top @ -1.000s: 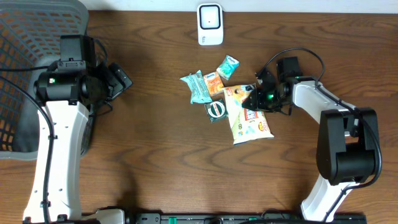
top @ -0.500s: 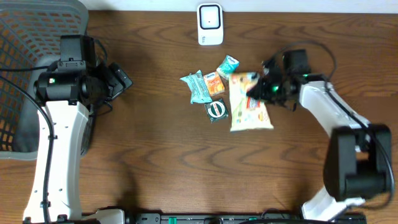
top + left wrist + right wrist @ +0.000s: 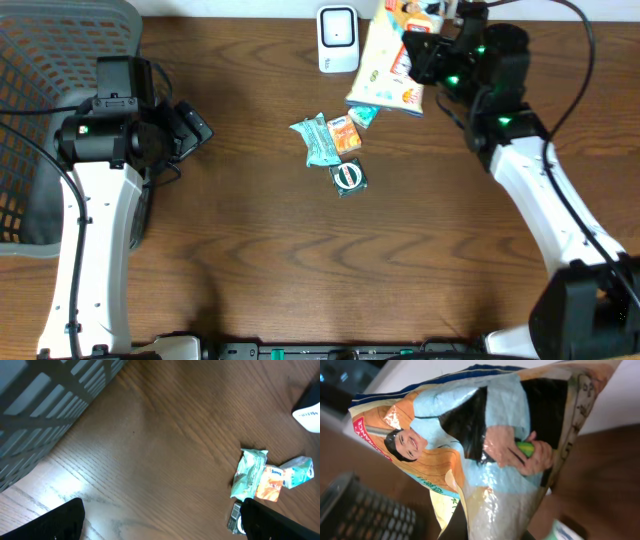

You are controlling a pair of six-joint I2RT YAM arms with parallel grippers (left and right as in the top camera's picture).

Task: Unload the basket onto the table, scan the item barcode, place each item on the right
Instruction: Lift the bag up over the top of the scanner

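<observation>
Right claw (image 3: pixel 428 52): clamped on the snack bag (image 3: pixel 385 55), held clear of the table (image 3: pixel 250 250).
Snack bag: hanging from the claw toward the scanner (image 3: pixel 338 38), just beside it.
Small packets (image 3: pixel 330 140): nearer than the bag, well apart from the claw.
Left claw (image 3: pixel 195 128): spread wide, holding nothing, far across, near the basket (image 3: pixel 40 60).

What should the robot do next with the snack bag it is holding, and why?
Probably slide the snack bag a little left, over the white scanner, and turn its barcode toward it. The right claw is shut on the bag, holding it up in the air just right of the scanner, and no barcode shows in these views.
</observation>
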